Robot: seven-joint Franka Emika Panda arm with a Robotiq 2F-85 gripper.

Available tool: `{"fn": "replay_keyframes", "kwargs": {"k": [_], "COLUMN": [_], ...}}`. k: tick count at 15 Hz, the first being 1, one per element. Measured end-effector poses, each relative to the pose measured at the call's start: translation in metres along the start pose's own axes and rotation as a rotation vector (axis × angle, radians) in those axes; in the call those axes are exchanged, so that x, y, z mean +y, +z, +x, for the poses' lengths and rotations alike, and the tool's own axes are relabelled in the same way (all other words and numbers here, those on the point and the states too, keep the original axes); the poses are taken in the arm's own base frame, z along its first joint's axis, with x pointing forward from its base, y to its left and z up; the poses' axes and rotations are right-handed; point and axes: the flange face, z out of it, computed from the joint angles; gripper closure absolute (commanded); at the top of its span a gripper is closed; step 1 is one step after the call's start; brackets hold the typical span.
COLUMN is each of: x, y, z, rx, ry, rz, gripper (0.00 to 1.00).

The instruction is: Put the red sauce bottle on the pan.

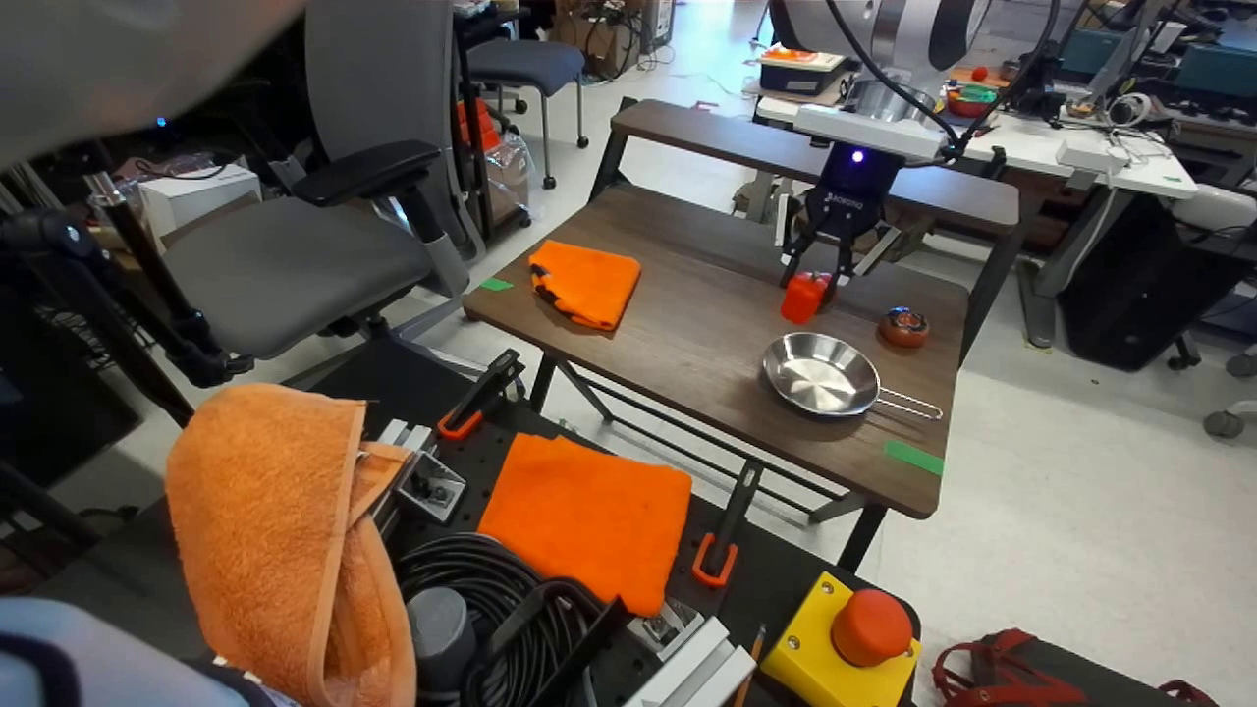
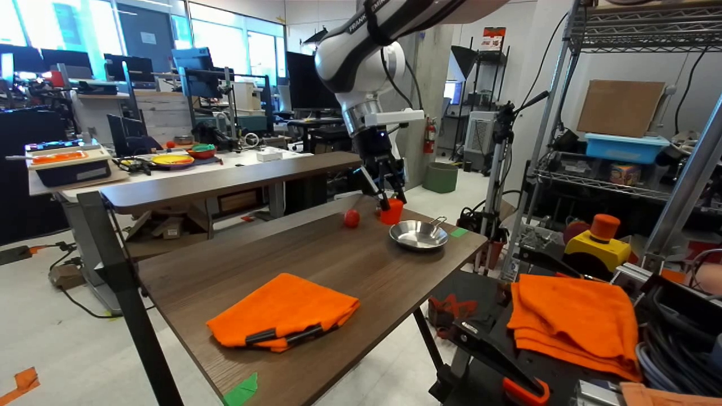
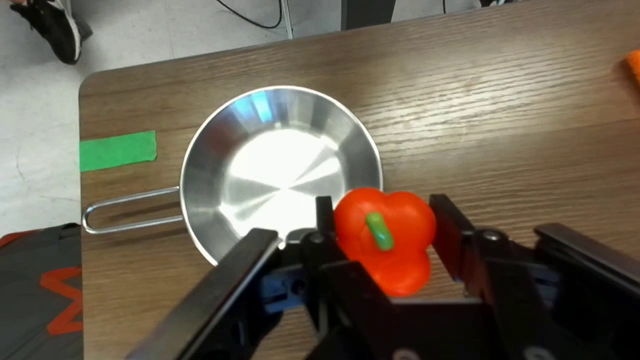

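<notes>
Cloth (image 1: 586, 283), folded, orange, with black patches along its border, lies near the left edge of the dark, rectangular, wood-grain table (image 1: 687, 295) in an exterior view, beside a short green tape strip (image 1: 496, 284). To its right a broad run of open tabletop stretches from the front edge to the raised, wood-topped back shelf (image 1: 717, 135). Farther along, a small, glossy, round red object (image 2: 351, 219) sits near the black, two-fingered gripper (image 3: 383, 215). The fingers (image 3: 325, 220) pinch from both sides the squat, bright red sauce bottle, which looks like a lobed pepper with a green stem; in both exterior views it shows just outside the round, shallow, shiny silver metal pan (image 1: 822, 374), and I cannot tell whether its base touches the wood. The pan stands close to the front edge, a narrow strip of table between them; bare metal and bright reflections show inside it. Its wire-loop handle (image 3: 135, 197) ends just short of the right edge, near a green tape patch (image 1: 913, 457). Behind the handle rests a squat, round, brownish-red object (image 1: 903, 330) with a shiny top
</notes>
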Motion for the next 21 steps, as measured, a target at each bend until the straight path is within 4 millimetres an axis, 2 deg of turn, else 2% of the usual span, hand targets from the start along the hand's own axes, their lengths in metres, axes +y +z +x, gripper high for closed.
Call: {"fn": "replay_keyframes", "kwargs": {"k": [7, 14, 21], "x": [0.028, 0.051, 0.067], "y": [0.017, 0.021, 0.037], "z": [-0.007, -0.006, 0.000], "rx": [-0.050, -0.049, -0.083], "ry": [0.126, 0.214, 0.292], "rz": [0.015, 0.051, 0.047], "gripper": [0.75, 0.75, 0.75]}}
